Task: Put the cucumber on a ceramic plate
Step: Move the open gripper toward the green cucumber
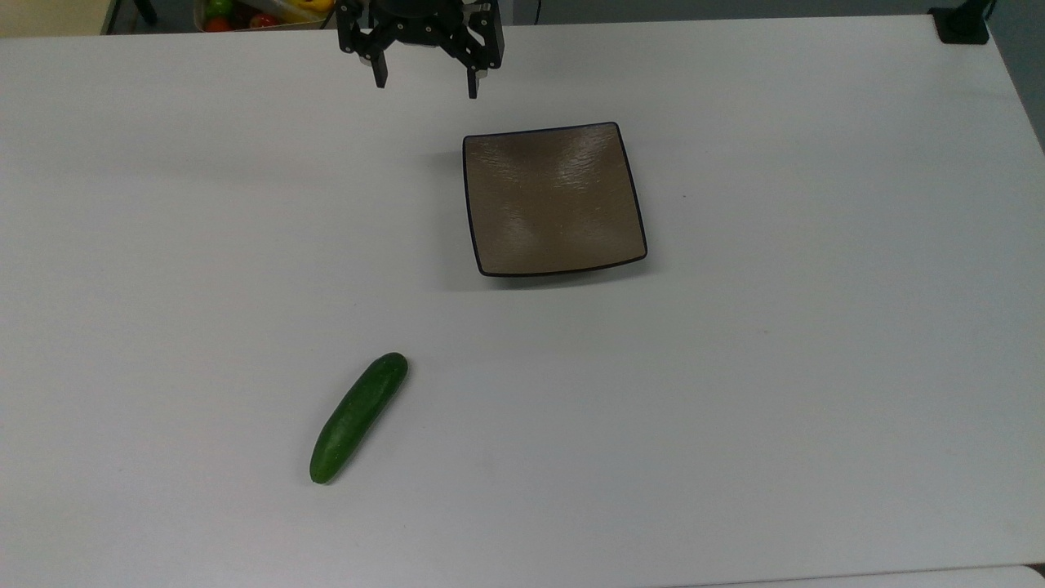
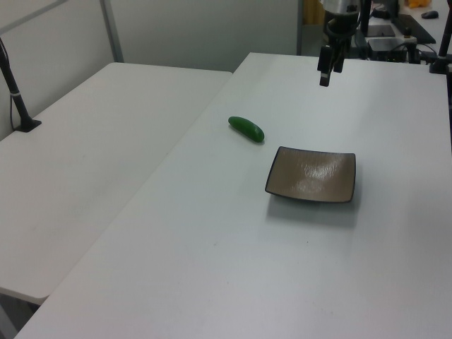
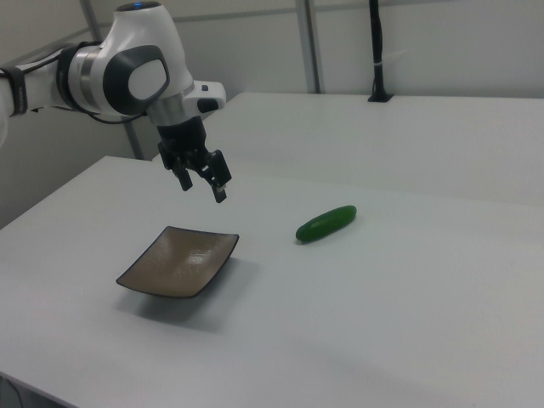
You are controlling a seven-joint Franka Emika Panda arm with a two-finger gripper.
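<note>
Your gripper point(image 1: 425, 86) hangs at the top view's upper edge, fingers spread, holding nothing; the cucumber point(image 1: 357, 417) lies lower left, well apart from the ceramic plate point(image 1: 553, 198). Left view: cucumber point(image 2: 246, 128) sits centre frame, above-left of the plate point(image 2: 311, 174). Right view: cucumber point(image 3: 326, 223) lies right of the plate point(image 3: 179, 261).

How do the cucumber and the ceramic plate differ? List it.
The cucumber is dark green; the ceramic plate is glossy brown with a thin dark rim. The cucumber is long, rounded and slightly curved; the plate is square and shallow with upturned edges. In the top view the cucumber lies lower left, the plate nearer the gripper. Both rest apart on the white table.
</note>
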